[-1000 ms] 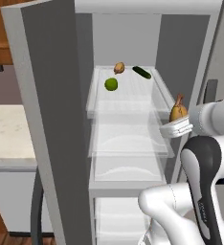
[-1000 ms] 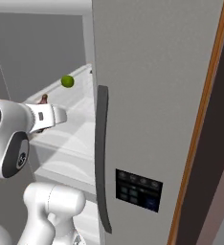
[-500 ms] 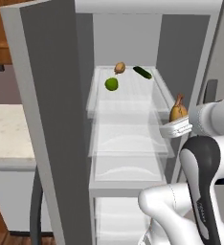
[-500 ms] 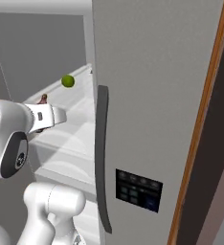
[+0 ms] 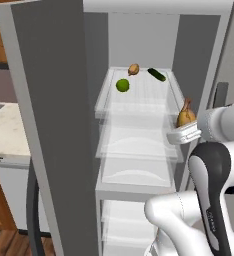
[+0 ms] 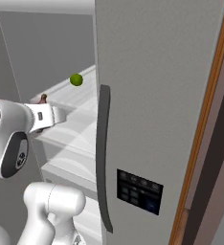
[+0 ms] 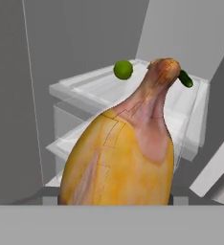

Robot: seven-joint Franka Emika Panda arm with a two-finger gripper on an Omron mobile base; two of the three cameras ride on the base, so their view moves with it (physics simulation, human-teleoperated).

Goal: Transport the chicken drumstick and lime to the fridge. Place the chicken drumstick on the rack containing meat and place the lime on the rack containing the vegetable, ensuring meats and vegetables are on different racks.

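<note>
The golden-brown chicken drumstick [image 5: 185, 115] stands narrow end up in my gripper [image 5: 184, 128], which is shut on its plump end at the right edge of the open fridge [image 5: 54, 125], about level with the second shelf. In the hand view the drumstick [image 7: 123, 158] looms large and hides my fingertips. From the right base view its dark tip [image 6: 43, 98] pokes up behind my hand. The green lime [image 5: 122, 85] rests on the top translucent shelf [image 5: 139, 102], front left; it also appears as lime [image 6: 76, 79] and lime [image 7: 123, 70].
A dark green cucumber [image 5: 157, 74] and a small brown lump [image 5: 133, 69] lie at the back of the top shelf. Bare translucent shelves sit below. The fridge's right door [image 6: 152, 72] with its long handle [image 6: 103, 153] and dispenser panel [image 6: 139, 190] stands close on my right.
</note>
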